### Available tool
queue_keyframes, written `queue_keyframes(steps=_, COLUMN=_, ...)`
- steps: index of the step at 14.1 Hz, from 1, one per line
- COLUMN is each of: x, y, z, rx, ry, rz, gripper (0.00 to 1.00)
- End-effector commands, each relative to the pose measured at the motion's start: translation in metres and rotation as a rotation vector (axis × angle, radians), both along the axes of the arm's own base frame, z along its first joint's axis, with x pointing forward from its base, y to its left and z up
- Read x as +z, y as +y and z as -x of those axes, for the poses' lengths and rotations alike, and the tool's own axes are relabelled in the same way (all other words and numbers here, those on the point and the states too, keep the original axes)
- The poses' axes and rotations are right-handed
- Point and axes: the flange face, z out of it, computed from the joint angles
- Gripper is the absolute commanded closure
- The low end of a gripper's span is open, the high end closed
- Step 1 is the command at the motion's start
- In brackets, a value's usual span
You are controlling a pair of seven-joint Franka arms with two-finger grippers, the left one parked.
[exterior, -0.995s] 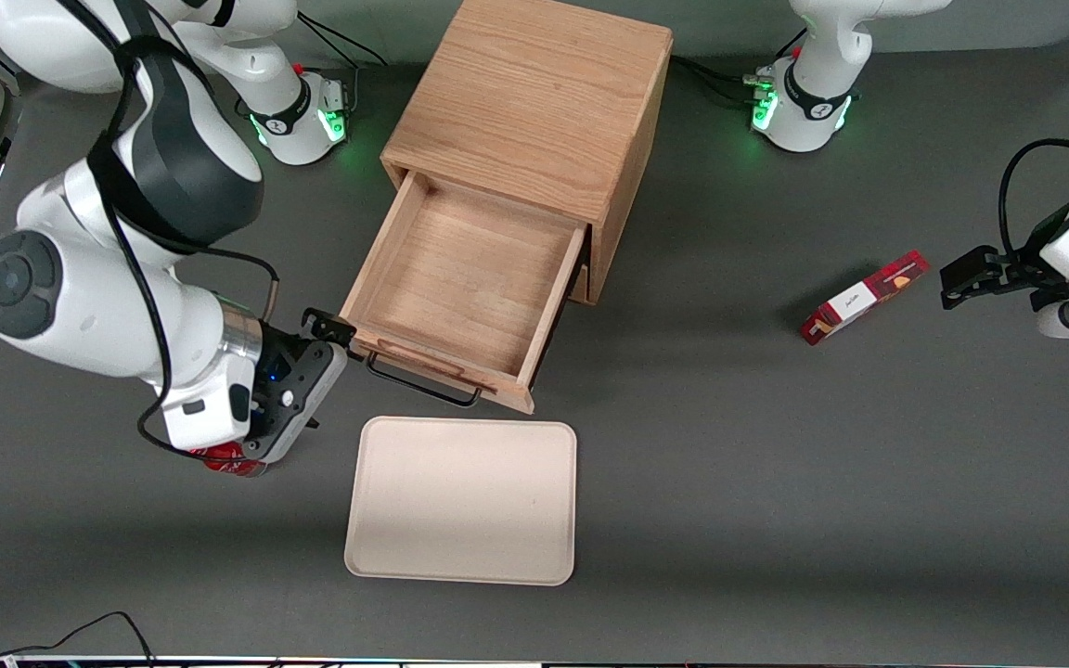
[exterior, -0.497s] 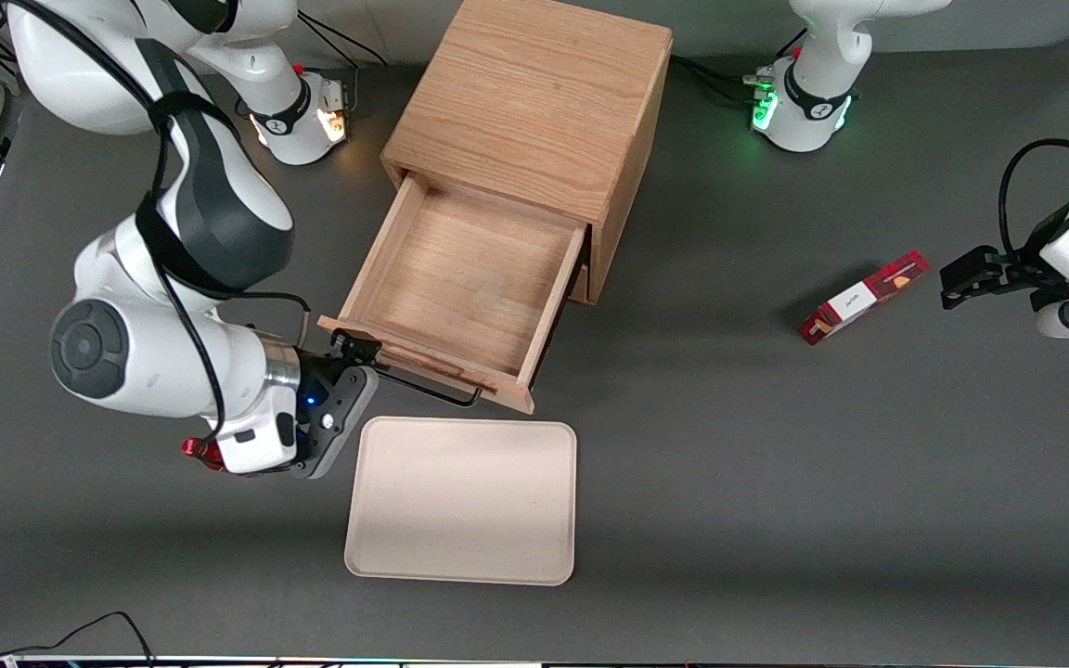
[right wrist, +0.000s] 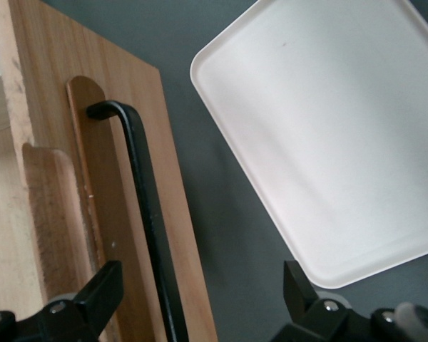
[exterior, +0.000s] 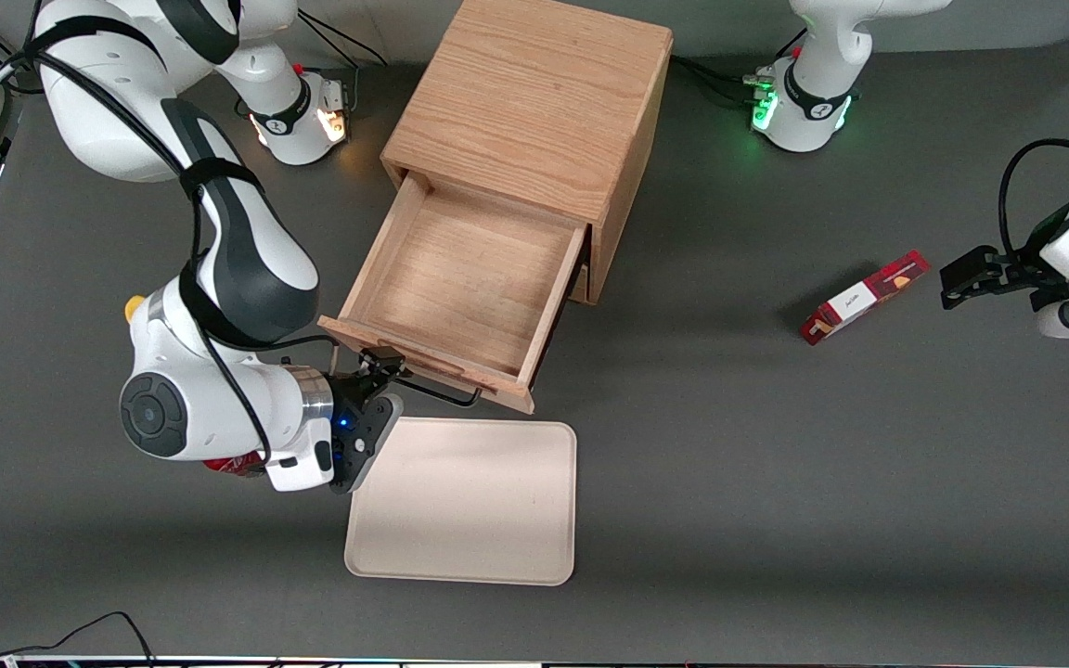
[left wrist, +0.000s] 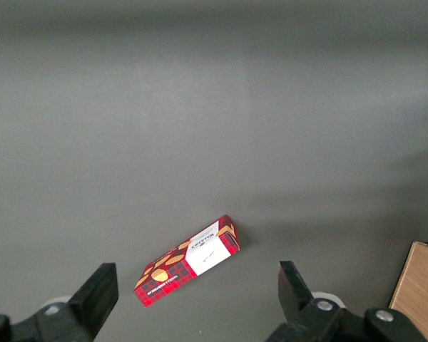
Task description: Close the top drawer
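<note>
The top drawer (exterior: 470, 278) of the light-oak cabinet (exterior: 534, 93) stands pulled far out and holds nothing. Its black wire handle (exterior: 446, 397) runs along the drawer front, facing the front camera. My right gripper (exterior: 384, 364) is open at the drawer front, at the handle's end nearest the working arm. In the right wrist view the handle (right wrist: 146, 206) and the drawer front (right wrist: 182, 242) lie between the two spread fingers (right wrist: 100, 292), with a raised wooden strip (right wrist: 93, 185) beside the handle. Nothing is gripped.
A cream tray (exterior: 465, 501) lies on the table just nearer the front camera than the drawer, also seen as the tray (right wrist: 328, 135) in the wrist view. A red box (exterior: 862, 297) lies toward the parked arm's end. A red can (exterior: 228, 467) shows under my wrist.
My right arm has swung along the drawer front from its corner toward the handle and the tray. The drawer has not moved.
</note>
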Motion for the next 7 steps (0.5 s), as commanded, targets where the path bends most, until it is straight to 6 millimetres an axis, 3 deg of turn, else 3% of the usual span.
queue_keyframes(steps=1, x=0.008, y=0.002, z=-0.001, rx=-0.021, ry=0.019, rz=-0.014, gripper=0.0)
queue_keyframes(steps=7, x=-0.01, y=0.008, z=0.002, rx=-0.022, ry=0.045, rz=0.007, gripper=0.0)
